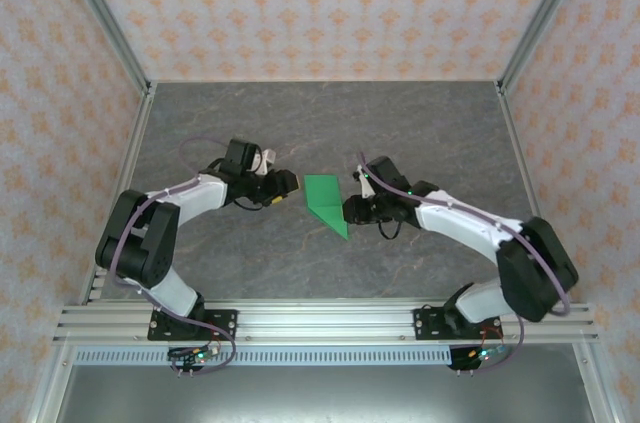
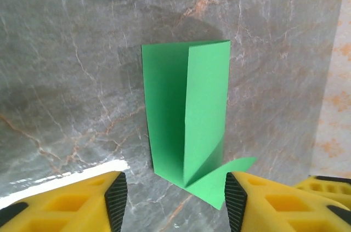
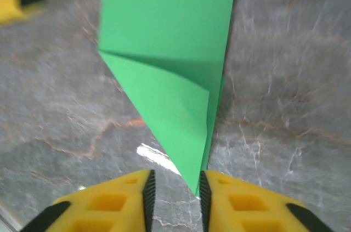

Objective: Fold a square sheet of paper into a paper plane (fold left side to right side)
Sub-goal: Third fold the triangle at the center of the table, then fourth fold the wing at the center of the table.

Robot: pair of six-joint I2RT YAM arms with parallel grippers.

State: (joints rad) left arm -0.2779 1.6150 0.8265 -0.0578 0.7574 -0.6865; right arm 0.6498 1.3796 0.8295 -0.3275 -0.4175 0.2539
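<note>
green paper (image 1: pixel 325 198): folded, on table (image 1: pixel 420 123) | L jaws: apart, near it | R jaws: apart, astride its tip

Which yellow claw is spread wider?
The left gripper: its jaws stand well apart, while the right gripper leaves a slim gap at the tip of the green paper.
</note>
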